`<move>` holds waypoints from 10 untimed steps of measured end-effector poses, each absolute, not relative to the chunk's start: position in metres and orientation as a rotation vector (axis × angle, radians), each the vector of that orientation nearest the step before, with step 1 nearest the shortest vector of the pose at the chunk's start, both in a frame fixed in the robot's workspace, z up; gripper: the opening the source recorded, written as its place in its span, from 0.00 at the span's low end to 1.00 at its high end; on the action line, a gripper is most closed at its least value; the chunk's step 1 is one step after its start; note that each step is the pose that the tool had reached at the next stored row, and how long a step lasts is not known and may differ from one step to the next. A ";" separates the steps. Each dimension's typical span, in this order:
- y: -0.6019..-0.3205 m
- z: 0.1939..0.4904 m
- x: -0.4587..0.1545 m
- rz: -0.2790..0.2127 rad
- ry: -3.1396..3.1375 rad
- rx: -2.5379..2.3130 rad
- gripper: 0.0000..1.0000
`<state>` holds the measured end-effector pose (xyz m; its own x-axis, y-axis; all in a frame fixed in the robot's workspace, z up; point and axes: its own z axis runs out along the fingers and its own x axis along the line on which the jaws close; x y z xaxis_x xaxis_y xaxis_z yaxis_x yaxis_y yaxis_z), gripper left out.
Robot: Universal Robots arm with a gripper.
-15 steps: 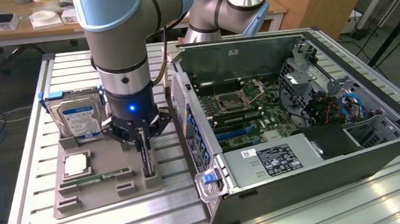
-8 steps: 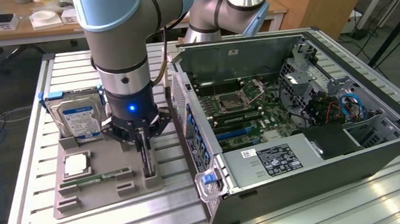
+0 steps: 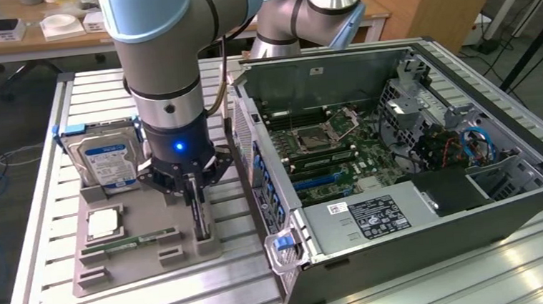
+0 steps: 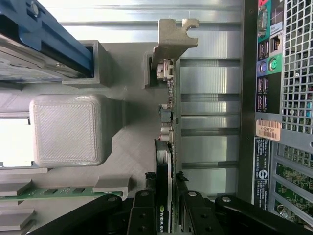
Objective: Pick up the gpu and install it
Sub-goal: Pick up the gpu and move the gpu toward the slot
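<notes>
The gpu (image 3: 201,218) stands on edge in a slot of the grey holder tray (image 3: 145,265), a thin dark card. In the wrist view the gpu (image 4: 166,122) runs away from the camera to its silver end bracket (image 4: 171,39). My gripper (image 3: 194,193) is straight above it, lowered onto the card's top edge. The black fingers (image 4: 143,210) sit tight against both faces of the card, so the gripper (image 4: 164,208) is shut on it. The card's lower edge still rests in the holder.
The open computer case (image 3: 399,186) lies at the exterior view's right, motherboard and blue slots (image 3: 316,181) exposed; its rear panel (image 4: 283,98) is close beside the card. On the holder are a hard drive (image 3: 108,160), a CPU (image 3: 102,222) and a RAM stick (image 3: 129,243).
</notes>
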<state>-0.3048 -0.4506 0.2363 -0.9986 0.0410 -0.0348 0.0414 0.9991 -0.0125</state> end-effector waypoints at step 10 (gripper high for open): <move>-0.451 0.243 -0.305 -0.021 3.107 0.064 0.26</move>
<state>-0.3049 -0.4506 0.2425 -0.9986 0.0410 -0.0345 0.0414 0.9991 -0.0127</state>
